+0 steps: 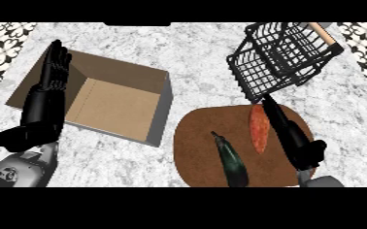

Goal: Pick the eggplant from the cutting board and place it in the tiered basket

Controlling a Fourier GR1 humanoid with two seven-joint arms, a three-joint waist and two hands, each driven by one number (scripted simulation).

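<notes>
Approach step: right robot hand (290, 133), fingers straight, lies beside the carrot (259, 128) at lower right; next it must shift left onto the eggplant (231, 161); left robot hand (44, 99) rests open.

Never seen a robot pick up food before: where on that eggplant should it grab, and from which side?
Probably across the thick dark body of the eggplant, from above. It lies flat on the cutting board, stem end thin. The right hand, open beside the orange vegetable, is nearest.
</notes>
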